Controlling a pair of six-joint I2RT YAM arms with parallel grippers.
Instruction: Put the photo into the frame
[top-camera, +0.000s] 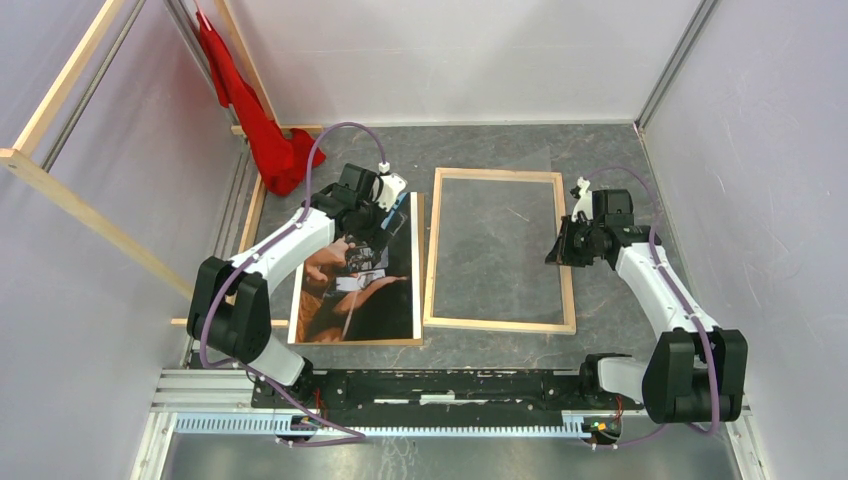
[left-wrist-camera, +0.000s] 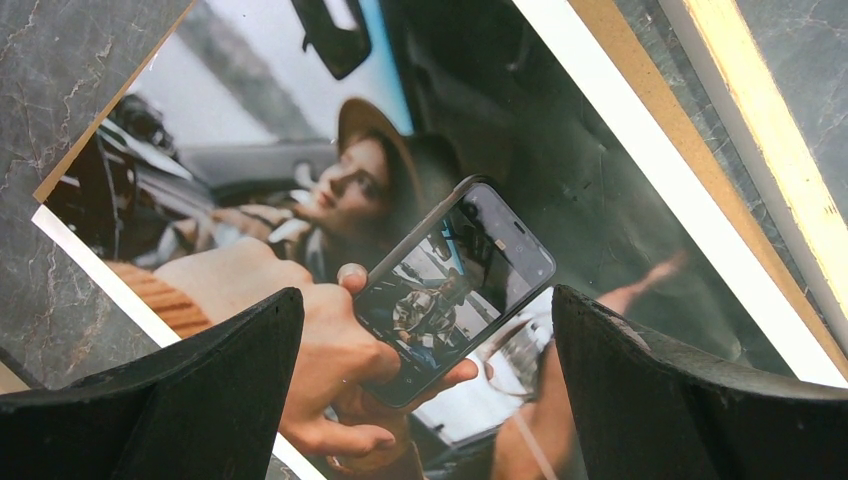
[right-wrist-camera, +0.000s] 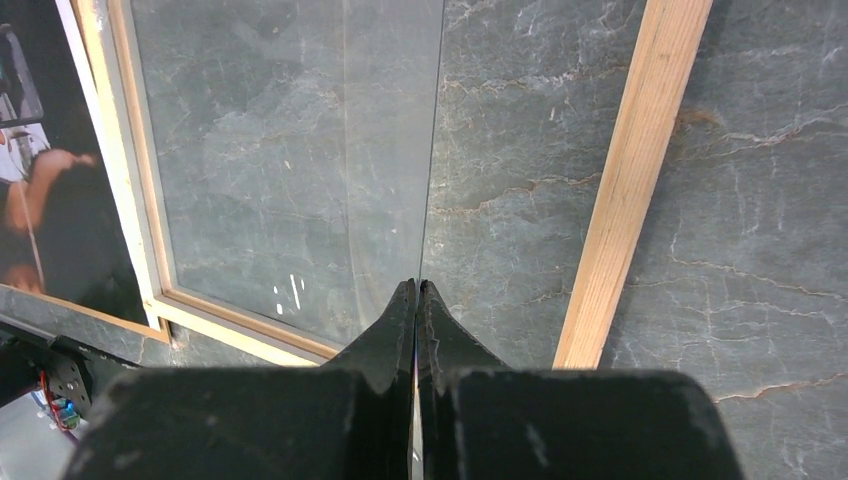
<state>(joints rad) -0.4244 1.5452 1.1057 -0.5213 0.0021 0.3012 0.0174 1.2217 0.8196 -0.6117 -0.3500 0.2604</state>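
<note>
The photo (top-camera: 360, 290) lies picture side up on a brown backing board (top-camera: 419, 262) at the left of the table. My left gripper (top-camera: 373, 238) hovers over the photo's upper half, open, with nothing between its fingers. In the left wrist view the gripper (left-wrist-camera: 425, 300) frames the photo (left-wrist-camera: 400, 200) below it. To the photo's right lies the frame (top-camera: 431, 250), flat with its pale wood face up. My right gripper (top-camera: 562, 250) is over the frame's right rail, shut on the edge of a clear sheet (top-camera: 512, 185) that tilts across the frame. The right wrist view shows the gripper (right-wrist-camera: 418, 285), the sheet (right-wrist-camera: 385, 150) and the frame (right-wrist-camera: 630, 190).
A red cloth (top-camera: 265, 130) hangs at the back left corner. Long pale wooden beams (top-camera: 90, 210) stand along the left wall. White walls close in the table on three sides. The arms' black base rail (top-camera: 430, 385) runs along the near edge.
</note>
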